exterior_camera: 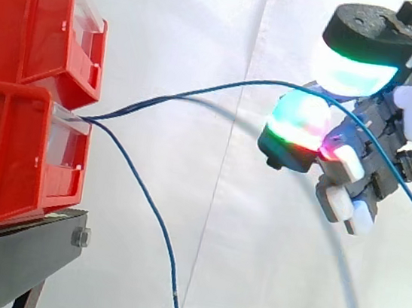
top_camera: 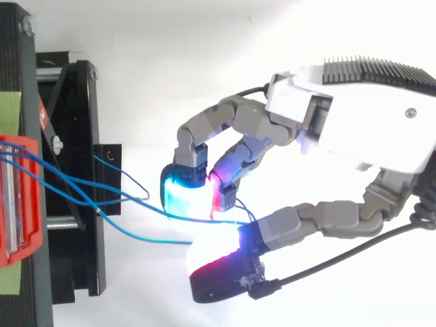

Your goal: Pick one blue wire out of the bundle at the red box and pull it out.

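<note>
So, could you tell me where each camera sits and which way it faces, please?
Side view: beside the work, at bin height, looking level across at the red bins and the blue wire; the hand shows at the right, pinching that wire.
Top view: above the work, looking down on the black stand; the hand reaches in from the right.
Both show the red bins, the blue wire and the hand.

Black stand (exterior_camera: 9, 261) before a white curtain (exterior_camera: 207, 32).
In the side view the stand sits at the lower left, with a silver bolt (exterior_camera: 79, 238) on its end face and a leg (exterior_camera: 27, 299) slanting down beneath it. A soft fold (exterior_camera: 224, 164) runs down the curtain. From above, a green strip (top_camera: 10, 109) lies along the stand's left edge, and a screw (top_camera: 56, 144) sits in its black frame.
</note>
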Tool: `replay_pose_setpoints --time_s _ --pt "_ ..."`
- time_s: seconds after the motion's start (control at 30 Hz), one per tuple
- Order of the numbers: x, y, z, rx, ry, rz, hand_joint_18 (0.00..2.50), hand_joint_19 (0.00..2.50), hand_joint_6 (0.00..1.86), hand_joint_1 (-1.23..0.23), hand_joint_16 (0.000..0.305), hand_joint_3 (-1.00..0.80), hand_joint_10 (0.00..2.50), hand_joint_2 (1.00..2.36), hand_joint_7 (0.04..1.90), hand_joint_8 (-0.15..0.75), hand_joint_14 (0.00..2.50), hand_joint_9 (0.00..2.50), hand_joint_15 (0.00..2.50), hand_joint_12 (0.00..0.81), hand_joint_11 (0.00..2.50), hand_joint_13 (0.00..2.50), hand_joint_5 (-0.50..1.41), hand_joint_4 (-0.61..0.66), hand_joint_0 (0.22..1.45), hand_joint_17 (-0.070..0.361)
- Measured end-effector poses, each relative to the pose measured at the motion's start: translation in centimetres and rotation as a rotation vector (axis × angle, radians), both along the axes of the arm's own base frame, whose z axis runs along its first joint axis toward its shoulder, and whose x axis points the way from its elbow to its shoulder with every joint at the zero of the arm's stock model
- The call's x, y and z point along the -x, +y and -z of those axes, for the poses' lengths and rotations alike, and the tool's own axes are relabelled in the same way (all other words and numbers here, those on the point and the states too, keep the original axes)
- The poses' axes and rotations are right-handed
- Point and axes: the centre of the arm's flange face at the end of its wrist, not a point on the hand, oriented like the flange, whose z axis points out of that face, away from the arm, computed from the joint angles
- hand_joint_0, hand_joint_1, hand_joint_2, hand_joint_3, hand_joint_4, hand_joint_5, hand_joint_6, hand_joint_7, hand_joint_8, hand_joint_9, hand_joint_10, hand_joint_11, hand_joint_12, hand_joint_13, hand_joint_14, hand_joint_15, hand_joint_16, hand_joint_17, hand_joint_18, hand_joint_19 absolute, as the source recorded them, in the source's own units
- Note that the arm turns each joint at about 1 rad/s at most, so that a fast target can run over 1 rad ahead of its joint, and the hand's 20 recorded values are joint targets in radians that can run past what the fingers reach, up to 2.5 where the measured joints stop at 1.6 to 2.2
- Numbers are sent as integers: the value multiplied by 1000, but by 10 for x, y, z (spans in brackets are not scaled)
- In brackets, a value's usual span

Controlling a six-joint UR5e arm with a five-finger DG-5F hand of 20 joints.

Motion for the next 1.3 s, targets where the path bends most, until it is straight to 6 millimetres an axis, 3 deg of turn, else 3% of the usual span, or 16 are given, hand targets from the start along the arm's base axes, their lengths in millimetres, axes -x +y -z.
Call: replay_pose_setpoints --time_s 0.57,0.83,1.3 --pt "0 1 0 1 1 -1 941 590 927 -682 53 -372 18 1010 1092 385 20 1223 643 429 822 1044 -104 189 581 119" --pt "0 0 0 2 1 -1 1079 546 924 -784 60 -99 17 1019 1152 412 19 1338 651 464 807 1147 -59 63 565 134" --pt "0 0 0 38 11 -5 1154 514 909 -834 64 16 15 1011 1168 415 20 1407 660 489 784 1203 -34 -73 572 145"
